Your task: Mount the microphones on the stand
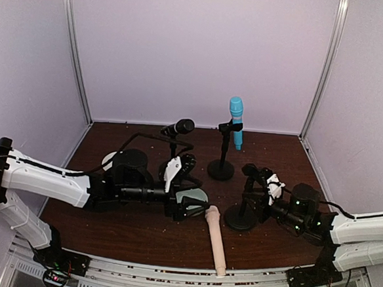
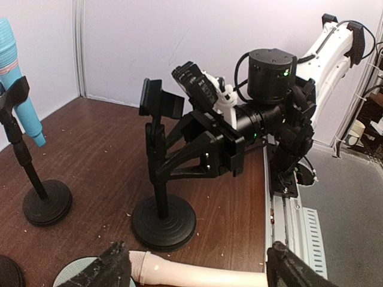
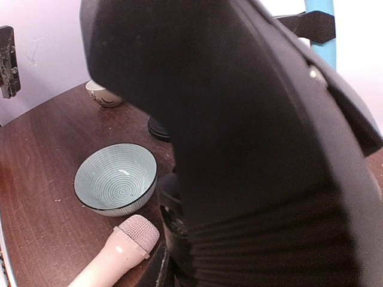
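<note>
The pale pink-beige microphone (image 1: 215, 242) lies flat on the table near the front edge. My left gripper (image 1: 199, 207) is open, high over its head end. In the left wrist view the microphone (image 2: 197, 276) lies between my spread fingers (image 2: 111, 269). The right stand (image 1: 241, 217) has an empty clip (image 2: 160, 98). My right gripper (image 1: 262, 188) is shut on its pole (image 2: 157, 161). The black microphone (image 1: 178, 127) sits in the back left stand. The light blue microphone (image 1: 236, 120) sits in the middle stand (image 1: 220, 169). The close stand blocks most of the right wrist view.
A blue-grey striped bowl (image 3: 116, 178) stands by the pink-beige microphone's head (image 3: 128, 239), partly under my left gripper in the top view (image 1: 193, 195). A small pale bowl (image 1: 109, 159) stands at the left. White walls close in three sides.
</note>
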Motion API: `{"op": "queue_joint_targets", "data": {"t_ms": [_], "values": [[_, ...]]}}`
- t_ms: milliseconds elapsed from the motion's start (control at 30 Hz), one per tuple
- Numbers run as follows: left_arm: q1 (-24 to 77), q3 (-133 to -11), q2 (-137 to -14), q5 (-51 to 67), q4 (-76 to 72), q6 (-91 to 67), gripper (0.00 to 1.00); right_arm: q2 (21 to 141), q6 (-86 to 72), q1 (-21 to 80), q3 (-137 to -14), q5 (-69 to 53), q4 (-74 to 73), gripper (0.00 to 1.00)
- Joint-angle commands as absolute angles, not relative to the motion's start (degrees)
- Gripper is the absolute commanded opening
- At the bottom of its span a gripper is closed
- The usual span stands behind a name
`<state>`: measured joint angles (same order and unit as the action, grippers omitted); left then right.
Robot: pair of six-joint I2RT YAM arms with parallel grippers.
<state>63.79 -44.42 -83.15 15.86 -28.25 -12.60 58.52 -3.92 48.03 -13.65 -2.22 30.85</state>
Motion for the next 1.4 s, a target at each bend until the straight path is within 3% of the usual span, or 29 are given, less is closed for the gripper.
{"op": "queue_joint_targets", "data": {"t_ms": [0, 333, 600, 800, 1067, 1367], "values": [[63.6, -42.8, -81.4, 17.0, -31.1, -11.9, 0.80, 60.3, -3.2, 47.8, -16.0, -7.1, 36.9, 0.00], [63.6, -42.7, -82.0, 17.8, -32.3, -11.2, 0.79, 63.1, -3.0, 47.8, -16.5, -11.8, 38.1, 0.01], [63.6, -44.1, -83.0, 16.5, -29.2, -11.2, 0.79, 57.9, -6.4, 47.8, -17.6, -7.7, 30.0, 0.49], [63.4, -44.7, -82.8, 12.0, -25.7, -11.1, 0.81, 44.9, -13.0, 47.9, -15.2, -4.5, 19.5, 0.66], [62.6, -45.0, -83.4, 3.7, -23.4, -13.0, 0.92, 29.4, -20.2, 54.3, -14.7, 3.1, -5.3, 0.70], [61.3, -45.4, -82.9, -4.5, -20.4, -15.3, 0.96, 40.7, -25.9, 67.5, -16.3, 7.9, -7.5, 0.70]]}}
